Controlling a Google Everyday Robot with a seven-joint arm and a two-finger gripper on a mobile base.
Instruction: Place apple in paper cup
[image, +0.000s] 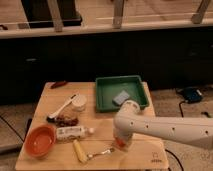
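While the gripper (120, 140) hangs at the apple (122, 146), I cannot tell its grip. The cup (79, 102) stands well apart.

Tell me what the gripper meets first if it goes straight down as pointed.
Likely the table top, showing right under the gripper near the table's front edge; contact is unclear.

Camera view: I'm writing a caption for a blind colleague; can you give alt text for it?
A white robot arm reaches in from the right, its gripper low at the wooden table's front edge, at the apple. The paper cup stands farther left beside a green tray; an orange bowl sits front left.
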